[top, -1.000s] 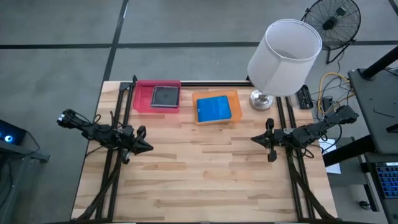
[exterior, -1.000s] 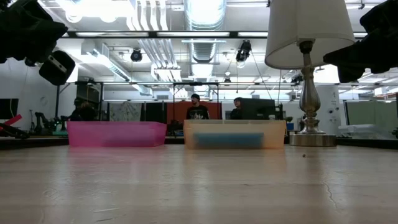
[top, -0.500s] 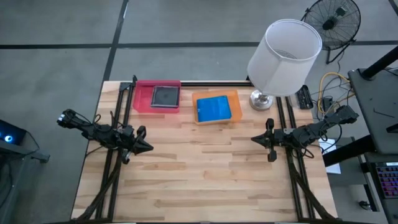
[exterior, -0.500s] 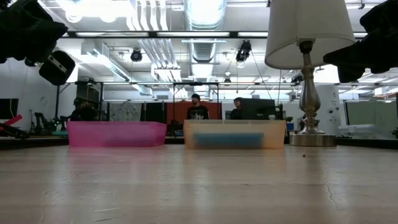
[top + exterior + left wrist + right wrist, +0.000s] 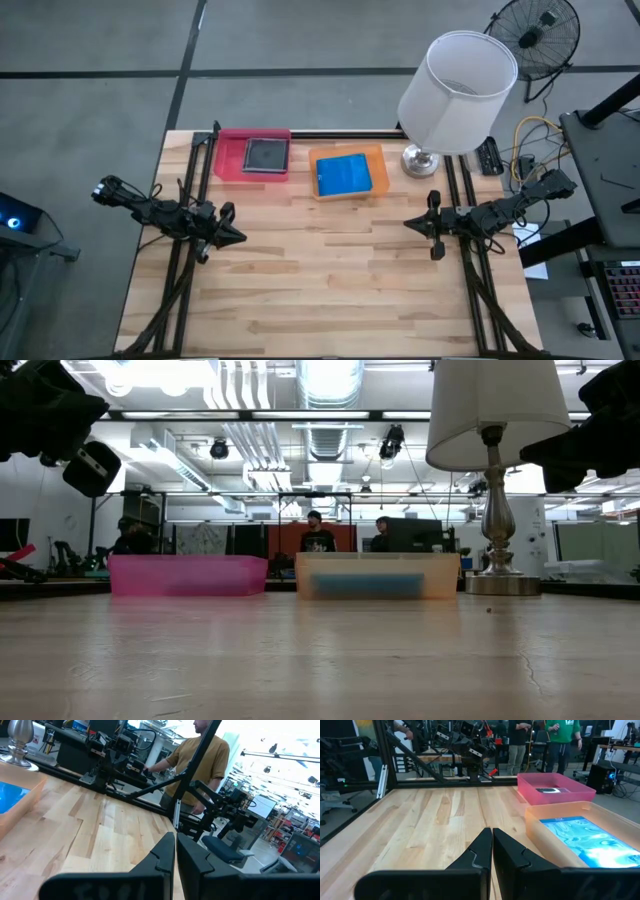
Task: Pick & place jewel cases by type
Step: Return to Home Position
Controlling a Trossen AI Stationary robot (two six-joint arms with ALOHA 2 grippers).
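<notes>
A dark grey jewel case (image 5: 266,155) lies flat in the pink tray (image 5: 230,160) at the table's far side. A bright blue jewel case (image 5: 344,174) lies flat in the orange tray (image 5: 377,171) beside it; the right wrist view shows both cases (image 5: 551,790) (image 5: 587,841). My left gripper (image 5: 238,237) hovers shut at the table's left side, pointing level toward the middle. My right gripper (image 5: 409,225) hovers shut at the right side, pointing level toward the left arm. Neither holds anything.
A table lamp with a white shade (image 5: 457,92) and metal base (image 5: 420,160) stands at the far right corner. Black frame rails (image 5: 186,215) run along both table sides. People stand in the room beyond (image 5: 200,765). Bare wood (image 5: 330,270) fills the middle and near part.
</notes>
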